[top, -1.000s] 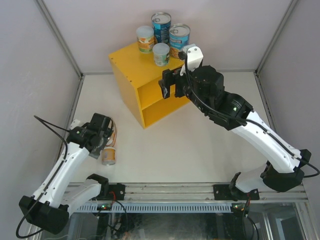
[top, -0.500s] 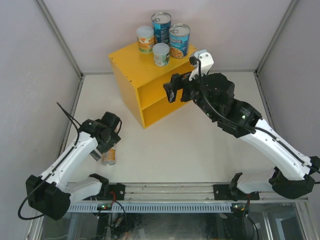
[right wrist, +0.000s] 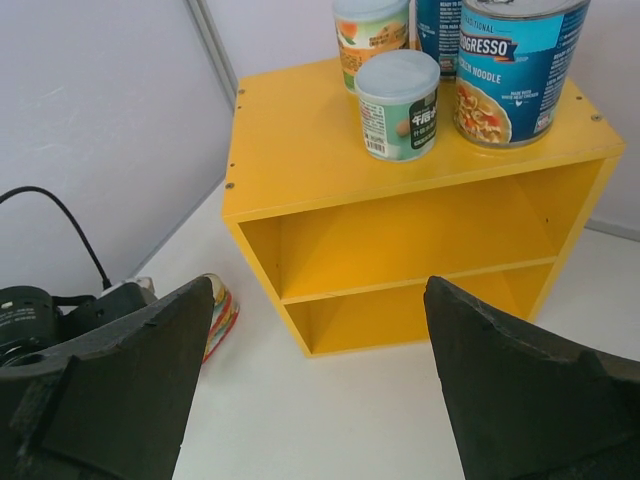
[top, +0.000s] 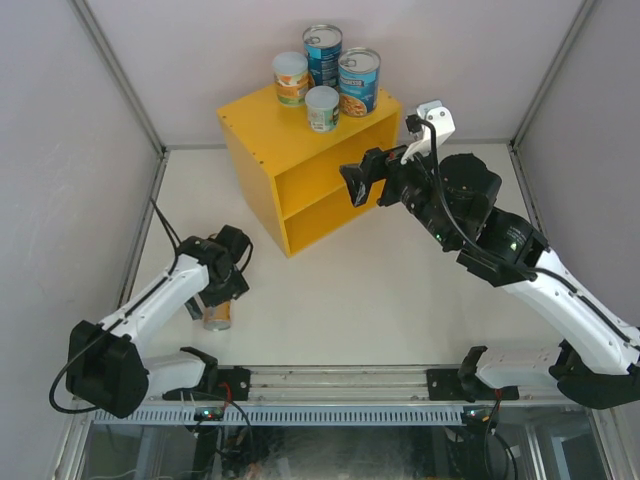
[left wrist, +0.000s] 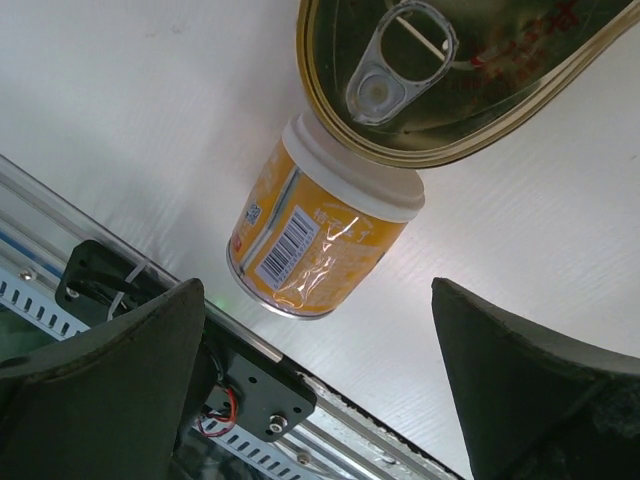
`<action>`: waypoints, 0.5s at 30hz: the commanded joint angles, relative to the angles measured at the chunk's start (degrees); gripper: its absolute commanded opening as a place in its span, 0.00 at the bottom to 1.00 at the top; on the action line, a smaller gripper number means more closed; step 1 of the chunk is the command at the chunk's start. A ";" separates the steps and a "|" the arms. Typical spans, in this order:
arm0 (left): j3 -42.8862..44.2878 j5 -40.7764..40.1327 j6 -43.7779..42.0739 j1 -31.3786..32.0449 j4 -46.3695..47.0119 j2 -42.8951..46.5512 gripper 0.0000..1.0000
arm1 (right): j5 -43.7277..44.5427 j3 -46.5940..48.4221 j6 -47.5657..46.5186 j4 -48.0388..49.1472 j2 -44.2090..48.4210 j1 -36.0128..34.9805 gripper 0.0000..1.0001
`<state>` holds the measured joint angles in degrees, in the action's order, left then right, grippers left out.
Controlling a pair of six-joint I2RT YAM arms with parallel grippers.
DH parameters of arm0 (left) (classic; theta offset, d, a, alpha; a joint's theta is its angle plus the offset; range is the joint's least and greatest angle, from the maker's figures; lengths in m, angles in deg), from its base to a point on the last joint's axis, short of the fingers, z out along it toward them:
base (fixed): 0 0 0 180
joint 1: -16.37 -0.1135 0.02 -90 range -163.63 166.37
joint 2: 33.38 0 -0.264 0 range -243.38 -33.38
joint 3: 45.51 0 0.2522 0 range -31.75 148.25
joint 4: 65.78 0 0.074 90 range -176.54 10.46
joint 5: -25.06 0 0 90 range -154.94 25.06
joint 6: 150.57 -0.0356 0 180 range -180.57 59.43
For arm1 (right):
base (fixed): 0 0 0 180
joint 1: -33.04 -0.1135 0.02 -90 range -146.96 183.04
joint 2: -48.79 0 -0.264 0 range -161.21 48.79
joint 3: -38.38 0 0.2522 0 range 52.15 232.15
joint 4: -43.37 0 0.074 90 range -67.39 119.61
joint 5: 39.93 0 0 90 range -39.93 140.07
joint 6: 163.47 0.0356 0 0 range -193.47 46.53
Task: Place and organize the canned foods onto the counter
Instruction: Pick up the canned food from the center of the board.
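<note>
Gleaming oval metal tin (left wrist: 450,75) beside a glossy, white-capped cylindrical can (left wrist: 318,250)

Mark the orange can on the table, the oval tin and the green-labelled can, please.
orange can (left wrist: 315,250), left wrist view, on its label.
oval tin (left wrist: 500,80), left wrist view, on its lid.
green-labelled can (right wrist: 400,125), right wrist view, on its label.

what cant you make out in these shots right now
- Left wrist view: the oval tin is cut by the top edge, label unseen.
- Top view: the left arm largely hides that tin and part of the lying yellow can.
- Right wrist view: the blue cans are cut by the top edge.
</note>
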<state>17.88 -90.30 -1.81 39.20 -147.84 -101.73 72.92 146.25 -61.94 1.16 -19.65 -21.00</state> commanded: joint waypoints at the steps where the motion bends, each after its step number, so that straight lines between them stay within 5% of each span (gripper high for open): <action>1: -1.56 -0.53 -4.84 0.20 3.36 -1.91 0.98 | 0.09 -0.49 0.36 2.59 1.63 0.06 0.85; 15: -5.41 -2.86 -7.16 -0.23 8.57 -7.87 0.99 | -1.50 -0.60 0.42 3.05 1.15 1.80 0.85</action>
<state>14.12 -91.40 -7.34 39.18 -141.63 -108.60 72.35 145.68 -61.94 1.58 -19.17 -19.95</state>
